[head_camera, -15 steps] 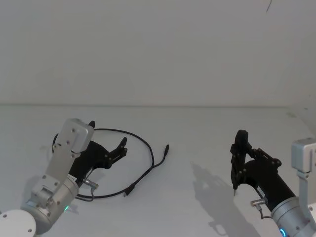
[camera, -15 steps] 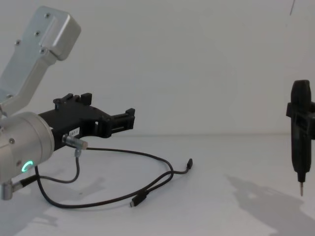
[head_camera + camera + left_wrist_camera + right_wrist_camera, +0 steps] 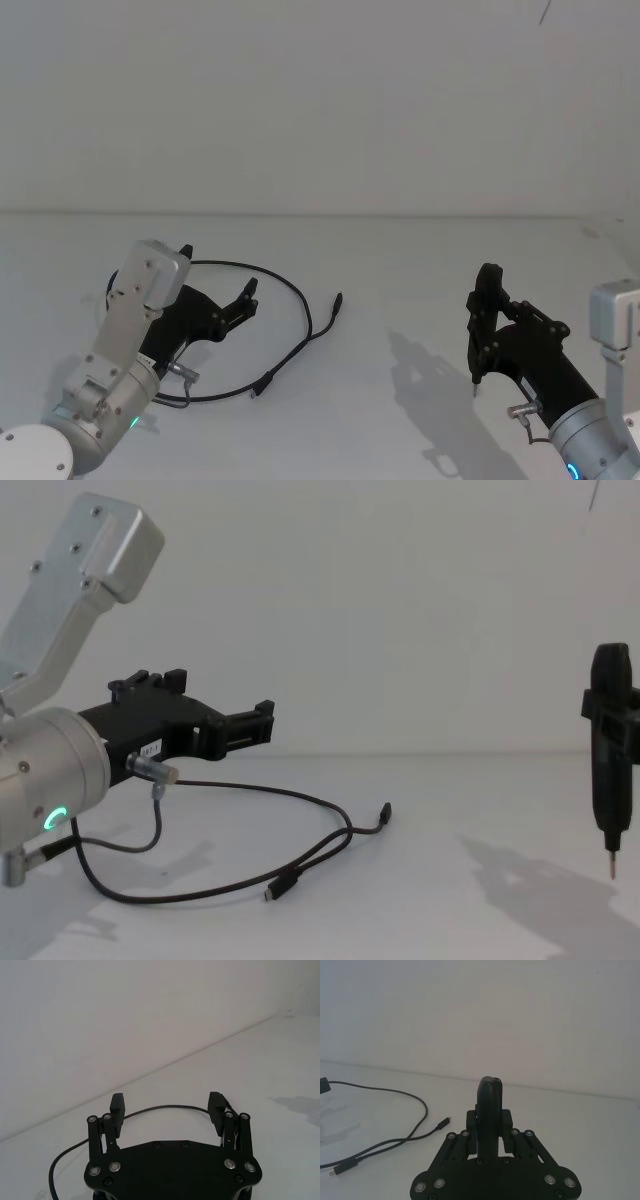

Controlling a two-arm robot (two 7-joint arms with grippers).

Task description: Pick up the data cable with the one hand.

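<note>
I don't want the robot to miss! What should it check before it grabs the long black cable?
1. Fingers open: ok. The left gripper has its fingers spread wide.
2. Cable lined up: ok. In the left wrist view, a curve of the data cable runs across just ahead of the gap between the fingers.
3. Low enough to pinch: not ok. In the chest view the left gripper hovers above the cable.
4. Cable free: ok. It lies loose on the table with nothing on it.
5. Arm's own grey cable clear of the data cable: cannot tell.
6. Other arm out of the way: ok. The right gripper is far to the right, shut on a needle-tipped tool.
</note>
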